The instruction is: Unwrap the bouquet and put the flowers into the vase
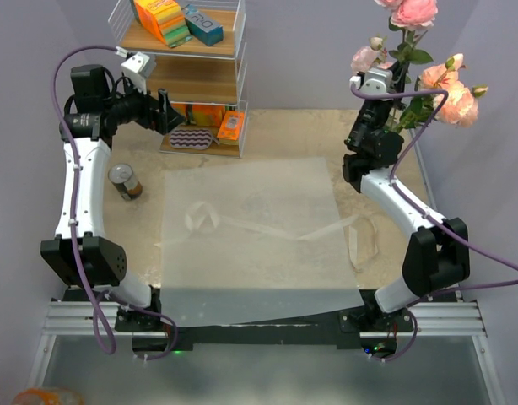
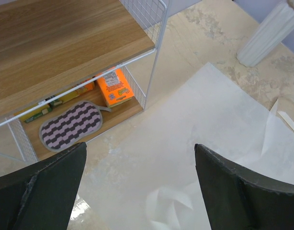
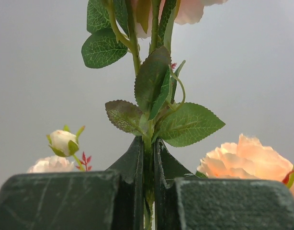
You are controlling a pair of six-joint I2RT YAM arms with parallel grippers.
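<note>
Flowers (image 1: 411, 59) stand at upper right, pinched in your right fingers (image 3: 130, 163); your left fingers (image 2: 46, 191) gape wide near the shelf (image 1: 200, 80), upper left.

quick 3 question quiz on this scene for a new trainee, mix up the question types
1. True or false: the wrapping paper lies spread flat on the table.
2. Fill the blank: the left gripper hovers near the shelf with its jaws ____.
3. What is the right gripper clamped on?
A) the metal can
B) the stems of the flowers
C) the ribbon

Key: 1 true. 2 open. 3 B.
</note>
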